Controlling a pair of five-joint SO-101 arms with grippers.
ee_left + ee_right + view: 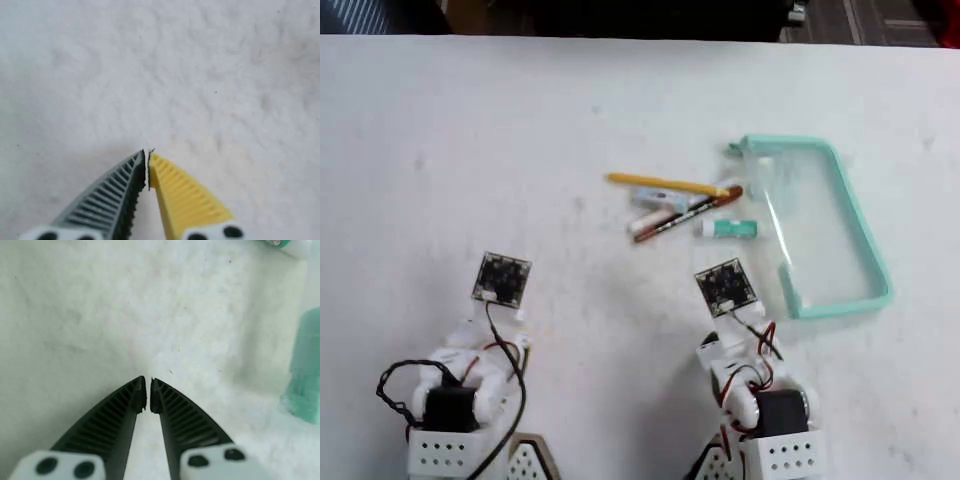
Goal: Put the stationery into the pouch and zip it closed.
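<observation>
A clear pouch (815,225) with a teal rim lies flat at the right of the white table. Just left of it lies a yellow pencil (665,184), a brown-and-white pen (685,213), a white eraser-like piece (660,201) and a small white-and-green tube (729,229). My left gripper (147,155), one grey and one yellow finger, is shut with nothing in it over bare table at the near left. My right gripper (147,385), black fingers, is shut and empty, near the pouch's teal corner (306,375) and the tube's end (282,244).
The white table (520,130) stretches wide to the left and back. Both arm bases sit at the near edge, with the left arm's wrist (502,278) and the right arm's wrist (726,287) pointing away from it.
</observation>
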